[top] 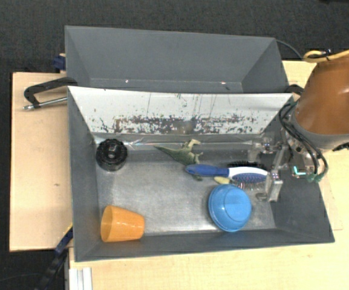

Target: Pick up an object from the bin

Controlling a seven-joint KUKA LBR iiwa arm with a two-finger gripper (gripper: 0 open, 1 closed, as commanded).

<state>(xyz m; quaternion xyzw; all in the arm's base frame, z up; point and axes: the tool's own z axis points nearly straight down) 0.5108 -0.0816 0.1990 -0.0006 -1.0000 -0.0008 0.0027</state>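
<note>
My gripper (270, 169) is low at the right side of the bin and stands open, one finger toward the back wall and the other toward the front. A blue-handled brush (222, 172) with a white head lies across the bin floor. The head end reaches just to the left of the gap between the fingers, and nothing is gripped. A blue round cup (229, 208) lies directly in front of the brush, close to the nearer finger.
A green toy dinosaur (183, 153) lies by the back wall in the middle. A black round knob-like thing (111, 153) sits in the back left corner, and an orange cup (121, 224) lies on its side at the front left. The arm's orange cover hangs over the right rim.
</note>
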